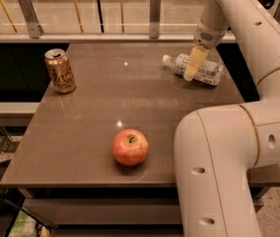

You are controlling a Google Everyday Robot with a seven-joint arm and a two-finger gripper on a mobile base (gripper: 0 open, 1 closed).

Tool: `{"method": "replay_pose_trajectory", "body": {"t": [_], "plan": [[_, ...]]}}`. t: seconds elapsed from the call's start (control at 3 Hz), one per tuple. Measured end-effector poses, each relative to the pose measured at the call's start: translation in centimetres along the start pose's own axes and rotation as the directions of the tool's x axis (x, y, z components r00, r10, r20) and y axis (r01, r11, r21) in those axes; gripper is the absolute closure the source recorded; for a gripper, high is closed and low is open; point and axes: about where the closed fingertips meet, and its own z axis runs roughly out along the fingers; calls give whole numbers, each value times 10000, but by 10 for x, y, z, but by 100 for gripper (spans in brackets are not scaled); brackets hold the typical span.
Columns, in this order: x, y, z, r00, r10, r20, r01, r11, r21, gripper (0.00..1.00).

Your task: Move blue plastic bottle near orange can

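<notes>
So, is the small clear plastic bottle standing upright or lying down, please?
Lying down: the plastic bottle rests lengthwise on the brown tabletop, white cap leftward. The tool is over its middle.

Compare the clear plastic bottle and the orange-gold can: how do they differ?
The clear plastic bottle with white cap lies on its side at far right; the orange-gold aluminium can stands upright at far left. The tool is at the bottle's middle; the can has nothing by it. Both rest on the brown table.
</notes>
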Motion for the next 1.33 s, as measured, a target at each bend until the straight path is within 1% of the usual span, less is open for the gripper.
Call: {"method": "replay_pose_trajectory", "body": {"t": [0.33,1.0,1.33], "plan": [[-5,-6,4,9999,-3,161,0,9998,193,40],[-12,-13,12,9994,-12,333,0,9992,387,85],[-12,-13,11,9994,-12,332,0,9993,387,100]]}}
